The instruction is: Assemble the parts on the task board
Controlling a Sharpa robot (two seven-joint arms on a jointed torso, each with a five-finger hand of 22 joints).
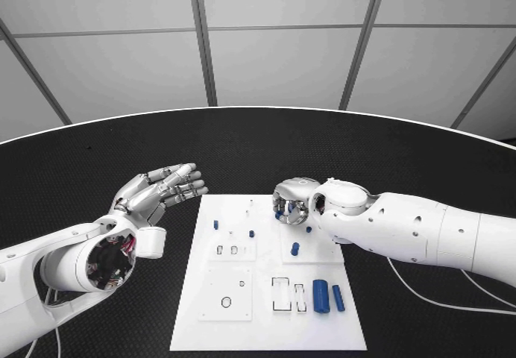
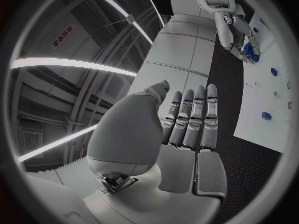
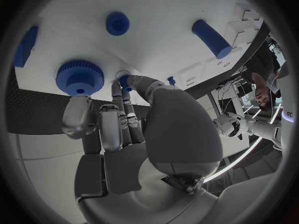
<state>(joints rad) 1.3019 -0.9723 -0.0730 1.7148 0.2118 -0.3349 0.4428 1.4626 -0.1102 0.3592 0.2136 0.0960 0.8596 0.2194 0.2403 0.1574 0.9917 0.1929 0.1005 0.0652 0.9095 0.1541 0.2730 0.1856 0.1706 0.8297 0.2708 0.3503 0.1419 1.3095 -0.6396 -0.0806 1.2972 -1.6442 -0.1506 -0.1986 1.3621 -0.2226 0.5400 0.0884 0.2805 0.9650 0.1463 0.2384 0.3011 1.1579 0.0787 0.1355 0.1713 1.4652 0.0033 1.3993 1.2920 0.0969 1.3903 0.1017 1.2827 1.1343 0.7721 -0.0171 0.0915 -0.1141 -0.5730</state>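
Note:
The white task board point(image 1: 267, 328) lies in the middle of the black table. My right hand point(image 1: 294, 201) hovers over the board's far right part with its fingers curled down. In the right wrist view, thumb and a finger pinch a small blue peg point(image 3: 125, 81) just above the board point(image 3: 162, 10), beside a blue gear point(image 3: 79, 77). My left hand point(image 1: 161, 190) is raised left of the board, fingers straight and holding nothing; its wrist view shows the flat palm point(image 2: 187, 124) and the right hand point(image 2: 238, 37) across the board point(image 2: 271, 84).
Loose blue parts lie on the board: two long cylinders point(image 1: 321, 294) near the front right, a short one point(image 1: 294, 248) mid-board, small pegs point(image 1: 215, 224) to the left. A round blue cap point(image 3: 117, 23) and a cylinder point(image 3: 212, 38) lie on the near side of the right hand.

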